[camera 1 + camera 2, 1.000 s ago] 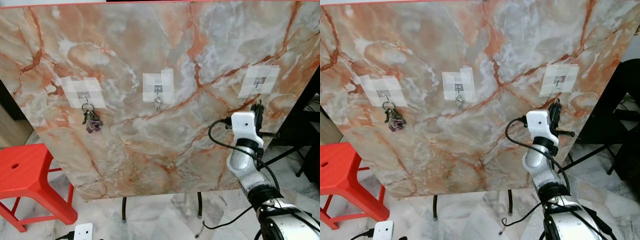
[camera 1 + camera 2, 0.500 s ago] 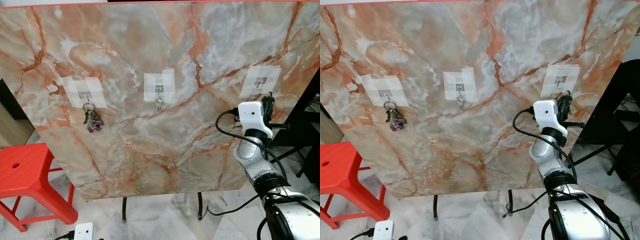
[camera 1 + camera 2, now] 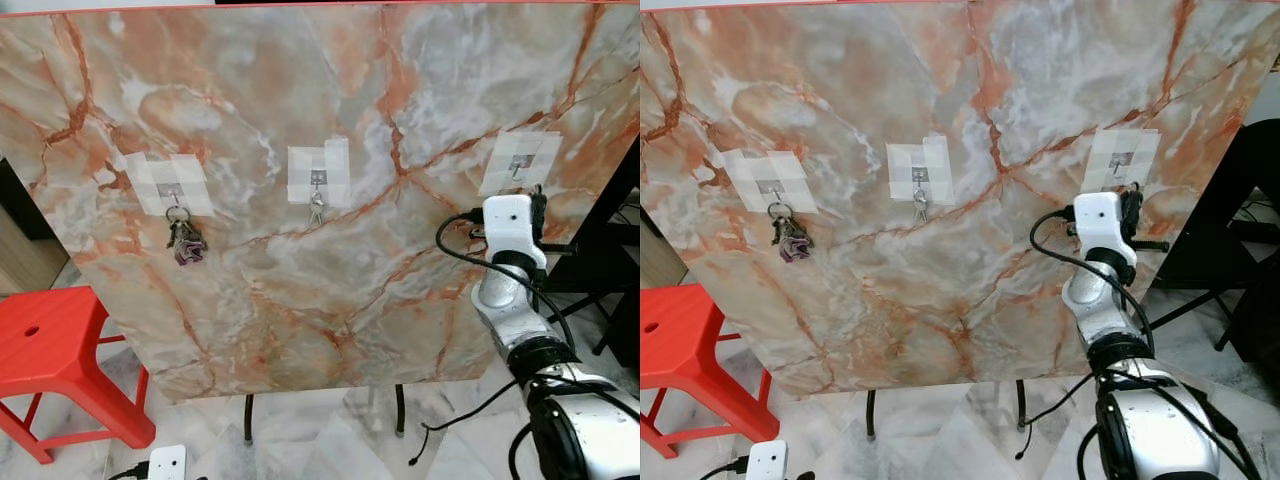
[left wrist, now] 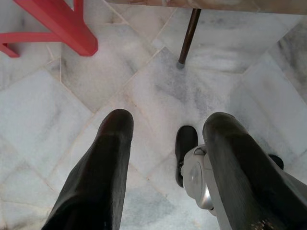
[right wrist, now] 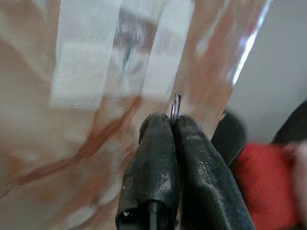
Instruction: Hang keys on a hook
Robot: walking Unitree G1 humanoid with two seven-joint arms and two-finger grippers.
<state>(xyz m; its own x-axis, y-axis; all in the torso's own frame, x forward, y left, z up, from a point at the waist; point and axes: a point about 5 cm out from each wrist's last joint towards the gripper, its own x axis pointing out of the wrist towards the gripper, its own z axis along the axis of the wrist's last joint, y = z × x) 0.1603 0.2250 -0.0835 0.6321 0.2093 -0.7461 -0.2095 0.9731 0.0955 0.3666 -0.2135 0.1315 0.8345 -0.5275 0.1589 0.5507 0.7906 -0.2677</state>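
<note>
The marble board [image 3: 330, 110] takes most of the head frames, w/ three taped hooks in a row across the middle. The left hook [image 3: 172, 192] already carries a key bunch [image 3: 184, 240], the centre hook [image 3: 316, 183] carries a small key [image 3: 315, 208], and the right hook [image 3: 518, 165], at the right of the frame, is bare. The right gripper [image 5: 171, 125] is raised just under this bare hook, at the right edge of the board; in the wrist view its two fingers [image 5: 156, 163] are pressed together and pinch a thin metal key ring [image 5: 176, 108], which stands up from the tips. The keys themselves are not visible, prob. hidden behind the fingers. The taped hook patch [image 5: 120, 52] lies ahead of the ring, blurred, so the exact gap between ring and hook cannot be told. The left gripper [image 4: 165, 132] hangs idle above the tiled floor [image 4: 158, 72], fingers spread apart. The step in hand seems to be the final approach. To do it well, the ring opening should face the hook tip, not its edge; the arm should go a little above the tip, push toward the board, then lower so the ring drops over it. The pinch should loosen only after the ring sits on the hook, otherwise the keys may fall to the floor.
</note>
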